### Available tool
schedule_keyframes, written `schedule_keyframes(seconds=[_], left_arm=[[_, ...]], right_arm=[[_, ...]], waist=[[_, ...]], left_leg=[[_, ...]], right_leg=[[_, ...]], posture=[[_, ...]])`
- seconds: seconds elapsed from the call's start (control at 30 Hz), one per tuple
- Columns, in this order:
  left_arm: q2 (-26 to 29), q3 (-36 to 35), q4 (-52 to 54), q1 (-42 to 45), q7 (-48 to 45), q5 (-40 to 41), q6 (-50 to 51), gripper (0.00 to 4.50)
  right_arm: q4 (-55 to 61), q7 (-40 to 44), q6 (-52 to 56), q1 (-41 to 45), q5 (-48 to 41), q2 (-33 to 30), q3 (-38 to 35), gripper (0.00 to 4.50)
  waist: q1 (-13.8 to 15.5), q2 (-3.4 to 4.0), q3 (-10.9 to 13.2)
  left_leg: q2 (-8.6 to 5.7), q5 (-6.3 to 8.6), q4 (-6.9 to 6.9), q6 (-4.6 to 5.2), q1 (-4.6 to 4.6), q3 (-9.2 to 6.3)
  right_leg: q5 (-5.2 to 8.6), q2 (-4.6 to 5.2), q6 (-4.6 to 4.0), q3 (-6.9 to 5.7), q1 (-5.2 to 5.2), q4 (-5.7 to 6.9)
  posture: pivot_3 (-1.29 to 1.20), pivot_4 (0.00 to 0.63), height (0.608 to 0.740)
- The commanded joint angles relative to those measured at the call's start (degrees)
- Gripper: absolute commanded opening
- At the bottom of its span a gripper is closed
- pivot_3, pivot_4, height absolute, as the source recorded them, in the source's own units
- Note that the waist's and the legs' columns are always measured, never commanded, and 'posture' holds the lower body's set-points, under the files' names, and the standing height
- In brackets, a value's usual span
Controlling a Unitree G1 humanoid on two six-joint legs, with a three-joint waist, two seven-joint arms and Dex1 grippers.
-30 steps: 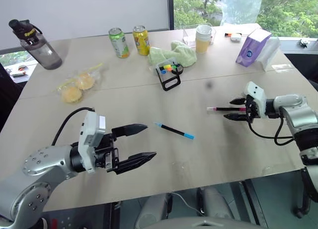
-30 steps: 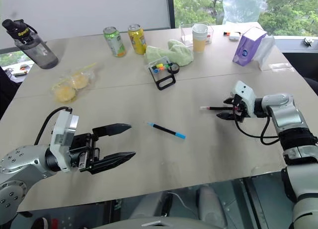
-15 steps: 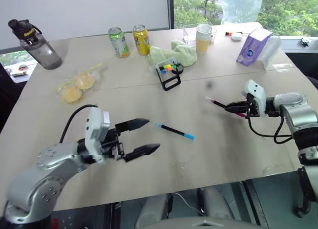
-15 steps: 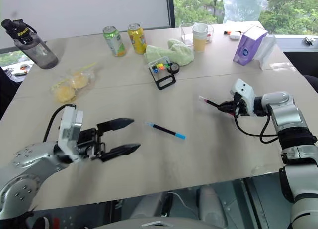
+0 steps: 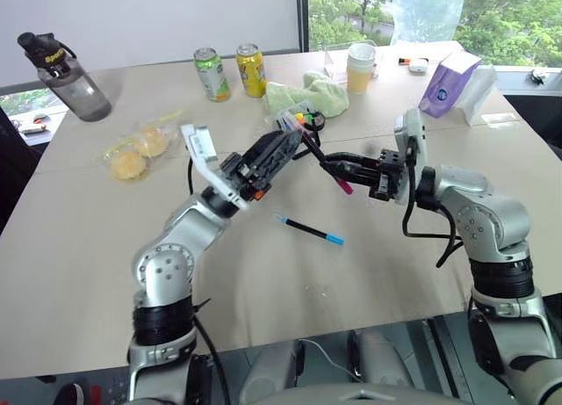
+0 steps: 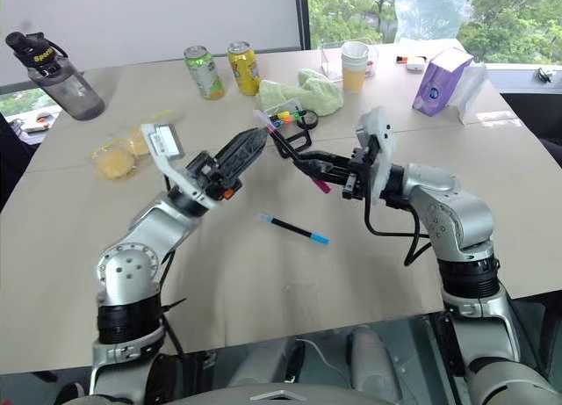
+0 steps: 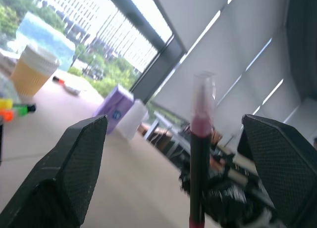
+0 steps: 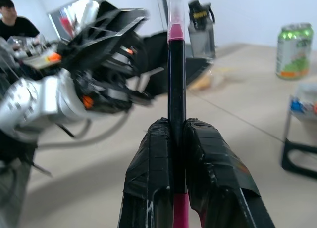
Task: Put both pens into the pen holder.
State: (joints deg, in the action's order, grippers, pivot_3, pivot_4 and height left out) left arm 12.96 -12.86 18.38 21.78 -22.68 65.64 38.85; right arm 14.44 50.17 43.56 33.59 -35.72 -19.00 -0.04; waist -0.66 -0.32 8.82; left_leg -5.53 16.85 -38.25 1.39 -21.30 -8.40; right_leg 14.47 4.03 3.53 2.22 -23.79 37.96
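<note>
Overhead, the right gripper is clamping the pink pen above the table, its jaws closed on the barrel. The left gripper is hanging open just beside that pen's upper end. The blue pen is lying on the table below them. The holder is standing behind, possibly partly hidden by the left gripper.

Looking along the left fingers, the pink pen is standing between them, untouched.

Looking along the right fingers, they are pinching the pen.

One pen lies on the table, seemingly before the pen holder.
</note>
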Motion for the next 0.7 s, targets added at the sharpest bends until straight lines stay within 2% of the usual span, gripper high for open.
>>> schedule_keyframes(seconds=[0.03, 0.2, 0.23, 0.27, 0.4, 0.5, 0.53, 0.57, 0.7], left_arm=[[-1.49, 1.06, 1.11, 1.91, 0.21, 1.83, -0.33, 4.50], [-1.62, 1.99, 1.38, 2.37, -0.10, 2.58, 0.65, 4.50], [-1.33, 2.29, 1.42, 2.26, -0.57, 2.43, 0.91, 3.95], [-1.10, 2.48, 1.37, 2.15, -1.05, 2.26, 1.02, 3.68], [-0.25, 2.80, 0.94, 2.12, -2.50, 1.44, 0.92, 1.90], [0.88, 3.31, 0.81, 2.29, -3.58, 0.46, 1.26, 0.39], [1.45, 3.57, 0.88, 2.37, -4.00, -0.03, 1.37, 0.10], [1.96, 3.85, 0.83, 2.56, -4.48, -0.40, 1.49, 0.00], [4.40, 5.55, -0.05, 4.18, -7.09, -5.42, -0.02, 0.00]], right_arm=[[4.04, -3.47, 1.33, 0.77, -3.10, 1.72, -0.26, 0.04], [4.25, -4.39, 1.13, 0.61, -4.04, 2.01, 0.49, 0.04], [4.09, -4.31, 0.86, 0.54, -4.03, 1.88, 0.63, 0.00], [3.83, -4.04, 0.47, 0.39, -3.83, 1.60, 0.81, 0.00], [3.22, -3.08, -0.64, -0.16, -3.28, 0.44, 1.52, 0.00], [2.93, -2.19, -1.27, -0.47, -2.96, -0.49, 1.88, 0.00], [2.53, -2.55, -1.49, -0.41, -2.37, -0.84, 1.96, 0.46], [2.13, -2.67, -1.81, -0.33, -1.92, -1.17, 2.05, 0.95], [0.30, -6.37, -3.61, -1.12, -0.29, -0.68, 0.23, 2.69]], waist=[[-0.06, 0.00, 0.00], [-0.15, 0.00, 0.00], [-0.15, 0.00, 0.00], [-0.15, 0.00, 0.00], [-0.12, 0.00, 0.00], [-0.13, 0.00, 0.00], [-0.13, 0.00, 0.00], [-0.14, 0.00, 0.00], [-0.10, 0.00, 0.00]], left_leg=[[0.00, 0.00, 0.00, 0.00, 0.00, 0.00], [-0.01, 0.00, 0.00, 0.00, 0.00, 0.02], [-0.01, 0.00, 0.00, 0.00, 0.00, 0.02], [-0.01, 0.00, 0.00, 0.00, 0.00, 0.02], [-0.01, 0.00, 0.00, 0.00, 0.00, 0.02], [-0.01, 0.00, 0.00, 0.00, 0.00, 0.02], [-0.01, 0.00, 0.01, 0.00, 0.00, 0.02], [-0.01, 0.00, 0.01, 0.00, 0.00, 0.02], [-0.02, 0.00, 0.01, 0.00, 0.00, 0.02]], right_leg=[[0.00, 0.00, 0.00, 0.00, 0.00, 0.01], [0.00, -0.01, 0.01, -0.02, -0.01, 0.01], [0.00, -0.01, 0.01, -0.04, -0.01, 0.02], [0.00, -0.02, 0.01, -0.05, -0.01, 0.02], [0.00, -0.02, 0.01, -0.09, -0.01, 0.02], [0.00, -0.02, 0.01, -0.11, -0.01, 0.01], [0.00, -0.01, 0.01, -0.11, -0.01, 0.01], [0.00, -0.01, 0.01, -0.10, -0.01, 0.01], [0.00, -0.02, 0.01, -0.10, -0.01, 0.02]], posture=[[0.00, 0.150, 0.740], [0.00, 0.150, 0.740], [0.00, 0.150, 0.740], [0.00, 0.150, 0.740], [0.00, 0.150, 0.740], [0.00, 0.150, 0.740], [0.00, 0.150, 0.740], [0.00, 0.150, 0.740], [0.00, 0.150, 0.740]])
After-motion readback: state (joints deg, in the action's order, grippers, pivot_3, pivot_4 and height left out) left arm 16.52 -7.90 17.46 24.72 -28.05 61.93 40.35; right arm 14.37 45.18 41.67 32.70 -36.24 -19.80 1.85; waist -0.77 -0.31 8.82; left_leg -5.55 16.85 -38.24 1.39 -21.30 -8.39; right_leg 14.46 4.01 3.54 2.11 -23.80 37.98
